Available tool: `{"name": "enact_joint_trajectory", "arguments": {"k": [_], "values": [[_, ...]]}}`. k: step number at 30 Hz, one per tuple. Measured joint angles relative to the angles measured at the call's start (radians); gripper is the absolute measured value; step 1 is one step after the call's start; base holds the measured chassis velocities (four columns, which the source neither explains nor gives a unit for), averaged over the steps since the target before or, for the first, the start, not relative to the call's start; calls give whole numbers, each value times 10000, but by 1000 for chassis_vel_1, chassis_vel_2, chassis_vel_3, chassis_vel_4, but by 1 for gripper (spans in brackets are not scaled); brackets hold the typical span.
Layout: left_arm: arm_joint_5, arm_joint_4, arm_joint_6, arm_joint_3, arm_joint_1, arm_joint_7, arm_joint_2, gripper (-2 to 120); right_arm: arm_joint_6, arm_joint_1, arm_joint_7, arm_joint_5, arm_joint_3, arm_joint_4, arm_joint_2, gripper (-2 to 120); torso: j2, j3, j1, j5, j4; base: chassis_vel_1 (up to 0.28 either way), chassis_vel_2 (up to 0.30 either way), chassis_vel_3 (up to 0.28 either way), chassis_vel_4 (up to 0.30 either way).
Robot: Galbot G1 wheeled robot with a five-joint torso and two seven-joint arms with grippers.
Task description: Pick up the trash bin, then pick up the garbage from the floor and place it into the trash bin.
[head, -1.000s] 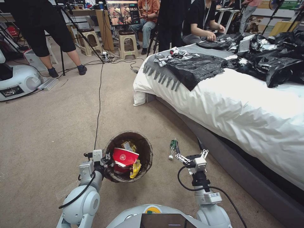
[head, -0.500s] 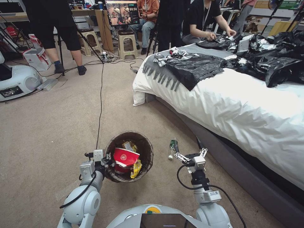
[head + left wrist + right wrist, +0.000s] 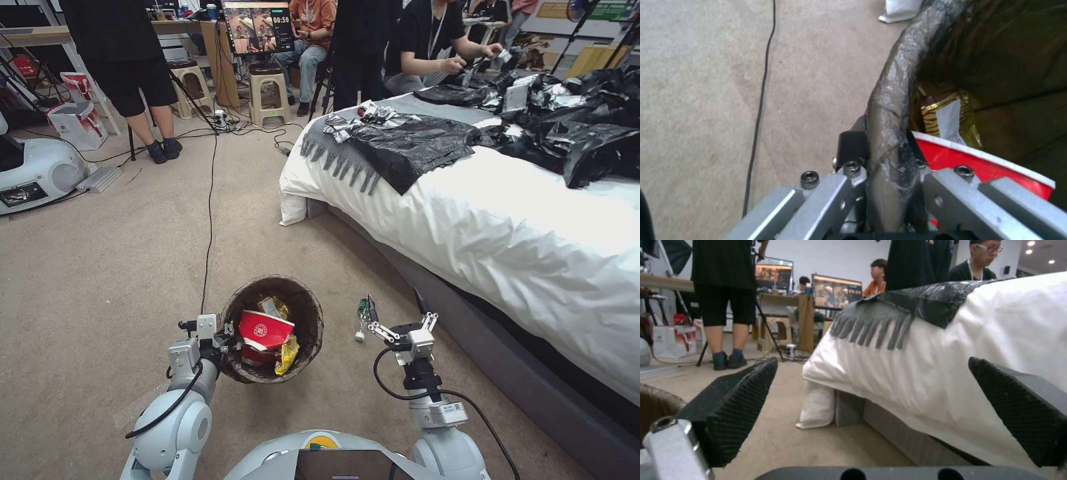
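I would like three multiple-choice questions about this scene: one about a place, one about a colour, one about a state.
1. Where does the bottle lie?
A. on the carpet between bin and bed
B. on the bed
C. inside the bin

2. What colour is the big cup in the trash bin?
A. blue
B. red with a white rim
C. green

3. How is the right gripper?
A. shut on the bottle
B. open, holding nothing
C. shut on the bin rim

Answers: 1 A, it lies on the floor just ahead of the right gripper. 2 B, the head view shows it. 3 B, its fingers stand apart; the left gripper clamps the bin rim.

Beige carpet (image 3: 100, 253) beside a white-sheeted bed (image 3: 520, 227).
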Motion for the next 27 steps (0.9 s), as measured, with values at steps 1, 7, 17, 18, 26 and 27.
{"name": "enact_joint_trajectory", "arguments": {"k": [1,7,17,18,26,27], "values": [[0,-6,0,2,-4,1,1,3,6,-5,-4,1,7,0,0,100,0,0,0,0,0,-167,145,139,-149],[9,-12,-9,25,-10,6,0,3,52,-21,-30,3,35,5,4,100,0,-1,0,0,0,-191,191,188,-213],[42,-27,-35,13,4,18,-7,3,80,29,-124,49,74,-11,13,100,0,1,1,-1,-1,-204,197,196,-205],[43,-28,-37,13,0,19,-7,3,93,34,-135,49,82,-15,17,100,0,1,1,0,0,-189,173,158,-197],[47,-20,-37,7,-16,20,-10,3,940,162,-263,-436,95,-389,57,100,-1,1,2,0,0,-99,115,109,-105],[47,-20,-37,7,-16,20,-10,3,940,162,-263,-436,95,-389,57,100,-1,1,2,0,0,0,0,0,0]]}}
